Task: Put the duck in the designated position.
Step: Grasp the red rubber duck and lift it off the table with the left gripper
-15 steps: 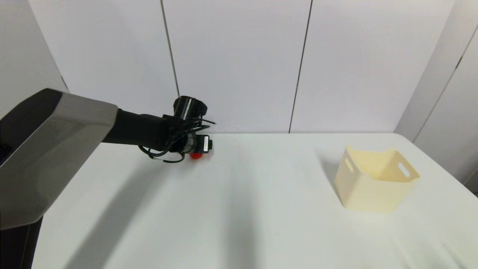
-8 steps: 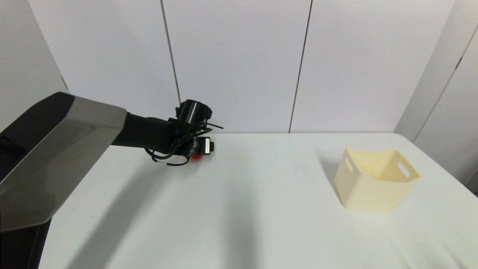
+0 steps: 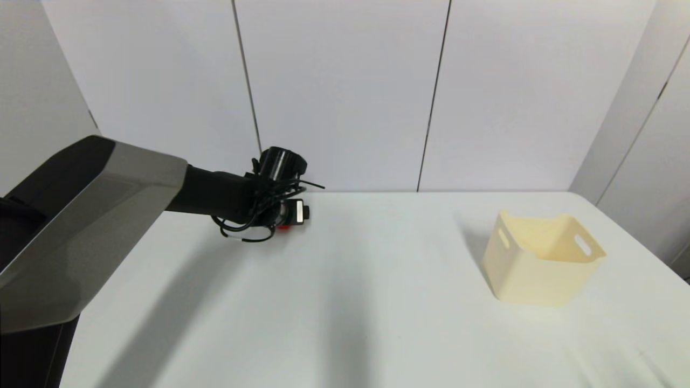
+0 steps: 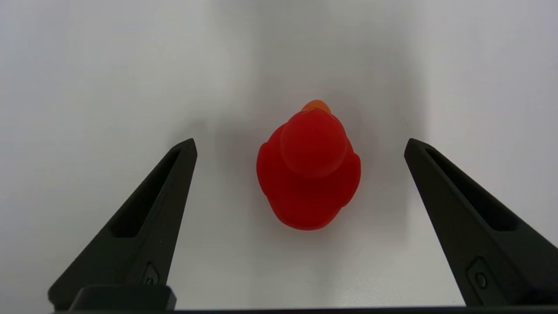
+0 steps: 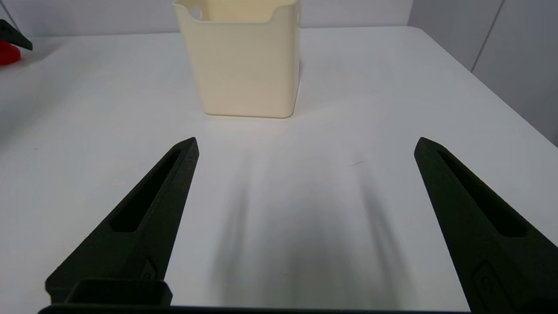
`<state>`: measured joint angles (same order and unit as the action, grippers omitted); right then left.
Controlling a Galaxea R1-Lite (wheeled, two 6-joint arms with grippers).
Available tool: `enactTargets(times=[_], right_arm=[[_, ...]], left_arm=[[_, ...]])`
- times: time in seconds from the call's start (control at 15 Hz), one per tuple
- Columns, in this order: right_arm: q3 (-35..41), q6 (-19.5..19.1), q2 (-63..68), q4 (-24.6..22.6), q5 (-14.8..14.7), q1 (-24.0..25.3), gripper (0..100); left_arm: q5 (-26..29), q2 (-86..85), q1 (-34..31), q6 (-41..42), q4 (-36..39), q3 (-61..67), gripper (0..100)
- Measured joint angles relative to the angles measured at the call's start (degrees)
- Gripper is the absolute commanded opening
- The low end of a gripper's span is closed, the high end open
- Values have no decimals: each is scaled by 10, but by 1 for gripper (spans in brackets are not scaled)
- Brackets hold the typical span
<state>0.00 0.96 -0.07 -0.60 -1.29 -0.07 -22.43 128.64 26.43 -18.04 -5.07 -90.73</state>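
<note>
Grey angular shell, black forearm trailing looped black cables — left end effector (image 4: 300,146) with tapered, slotted black fingers.

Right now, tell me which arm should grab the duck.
The left. The left gripper hangs open right above the duck, one finger on each side. The right gripper is open too, but it sits apart, facing the cream bin.

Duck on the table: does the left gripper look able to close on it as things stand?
Probably yes: the left gripper is open with the duck between its fingers, untouched on the bare table.
</note>
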Motion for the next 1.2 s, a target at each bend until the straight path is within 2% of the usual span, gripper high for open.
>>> enactTargets(times=[0.53,1.2], right_arm=[[0,0,0,0,0,0,100],[0,0,0,0,0,0,100]], left_arm=[[-25,9,8,-12,2,-4,100],[-26,10,8,-29,2,-4,100]])
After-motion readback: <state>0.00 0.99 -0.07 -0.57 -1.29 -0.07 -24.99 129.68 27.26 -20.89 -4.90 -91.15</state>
